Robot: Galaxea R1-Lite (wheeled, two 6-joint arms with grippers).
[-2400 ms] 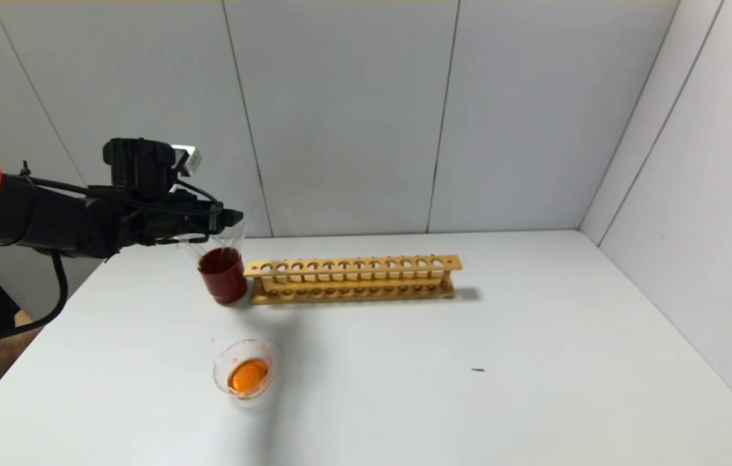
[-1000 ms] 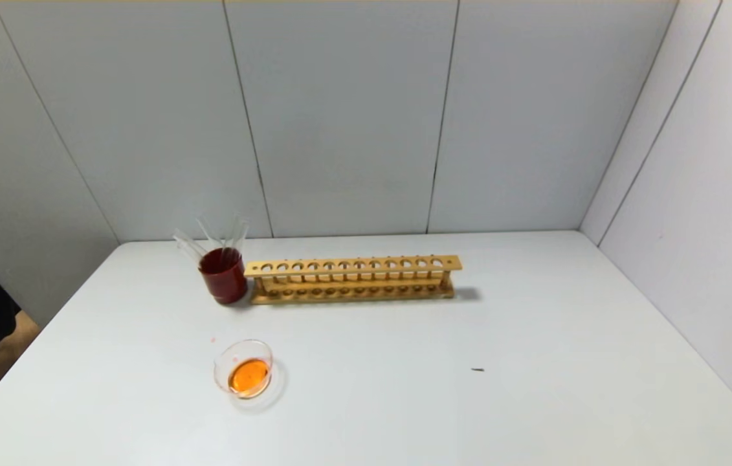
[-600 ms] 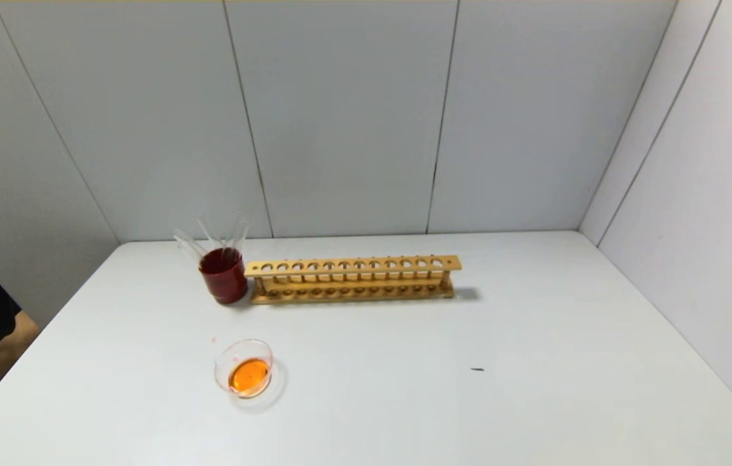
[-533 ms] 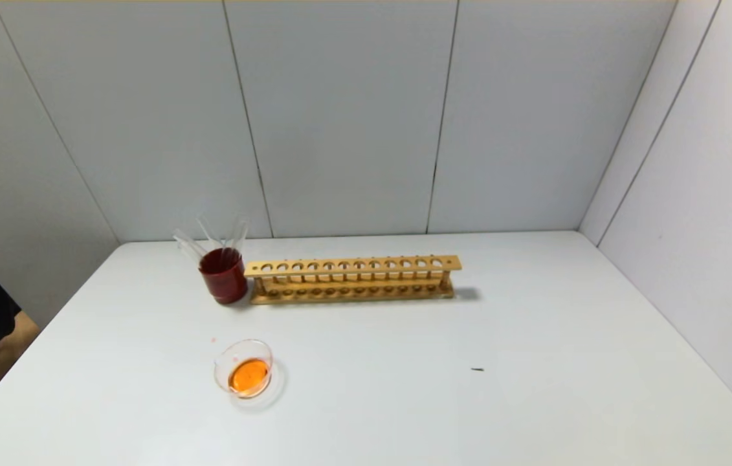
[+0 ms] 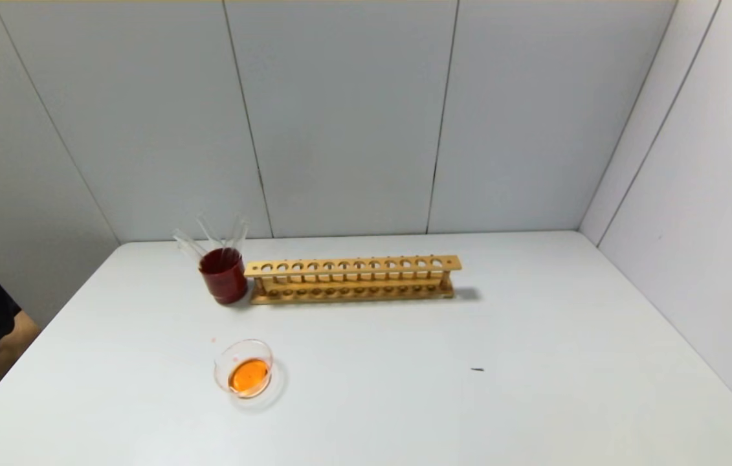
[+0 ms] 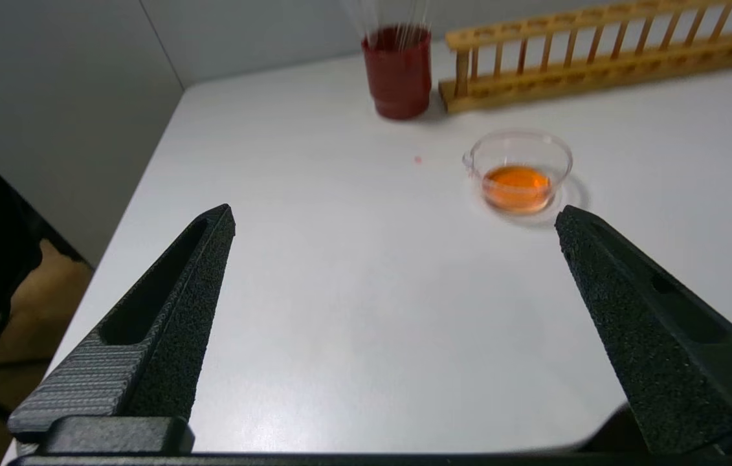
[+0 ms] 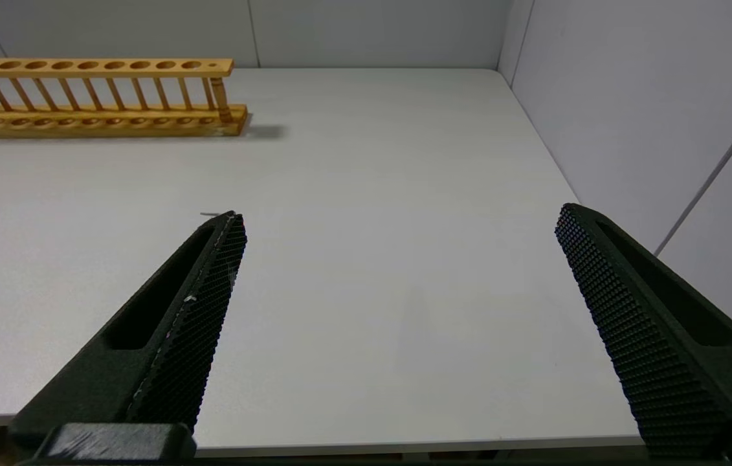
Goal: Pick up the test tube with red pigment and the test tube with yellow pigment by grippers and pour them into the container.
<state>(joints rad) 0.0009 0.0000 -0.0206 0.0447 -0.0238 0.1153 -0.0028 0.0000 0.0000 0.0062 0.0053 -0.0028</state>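
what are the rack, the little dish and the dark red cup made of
Rack: looks like pale varnished wood, with drilled holes and turned spindles. Dish: clear and glossy, probably glass; the orange liquid shows through its wall. Cup: opaque dark red with a dull sheen, plastic or ceramic; cannot tell which.

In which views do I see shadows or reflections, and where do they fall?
Head view: the wooden test tube rack casts a short dark shadow at its right end. Left wrist view: the glass dish throws a faint bright ring on the table. Right wrist view: a soft sheen lies on the table between the open right gripper fingers.
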